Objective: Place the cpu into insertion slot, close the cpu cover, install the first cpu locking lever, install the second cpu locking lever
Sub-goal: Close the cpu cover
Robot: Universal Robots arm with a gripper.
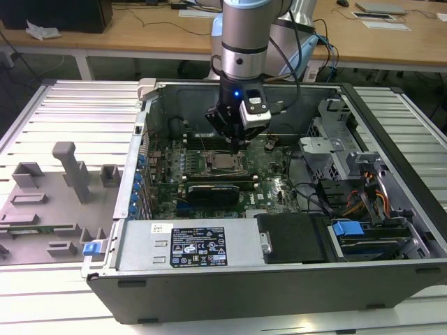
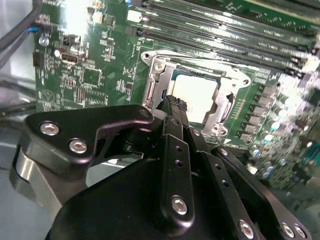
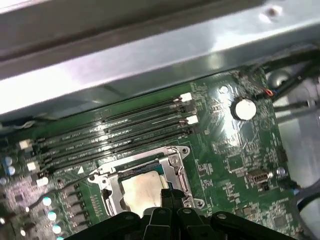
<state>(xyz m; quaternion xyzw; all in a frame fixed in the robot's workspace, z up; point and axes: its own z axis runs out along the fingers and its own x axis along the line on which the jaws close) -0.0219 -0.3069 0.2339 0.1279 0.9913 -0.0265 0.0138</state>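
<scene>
The gripper (image 1: pixel 234 139) hangs from the arm inside the open computer case (image 1: pixel 279 296), above the case's far middle. In both wrist views its black fingers (image 2: pixel 173 104) are pressed together with nothing visible between them, and their tip sits at the edge of the insertion slot (image 1: pixel 211 166). Whether it touches the metal there cannot be told.

The case lies on a slatted metal table (image 1: pixel 63 112). Near the table's left edge, in the exterior view, stands a grey fixture (image 1: pixel 66 174) with upright posts. Wooden desks (image 1: pixel 140 31) run along the back of the room.

Inside the case, the green motherboard (image 1: pixel 167 174) takes up the left and middle. The cpu (image 2: pixel 196 95) lies flat in the slot, its pale top showing through the window of the cpu cover (image 2: pixel 156 85), which is folded down over it. Long memory slots (image 3: pixel 115 130) run just beside the socket, and a coin battery (image 3: pixel 243 107) lies further along the board. A labelled metal box (image 1: pixel 188 248) lines the case's near wall. A drive cage (image 1: pixel 335 139) fills the right end.
</scene>
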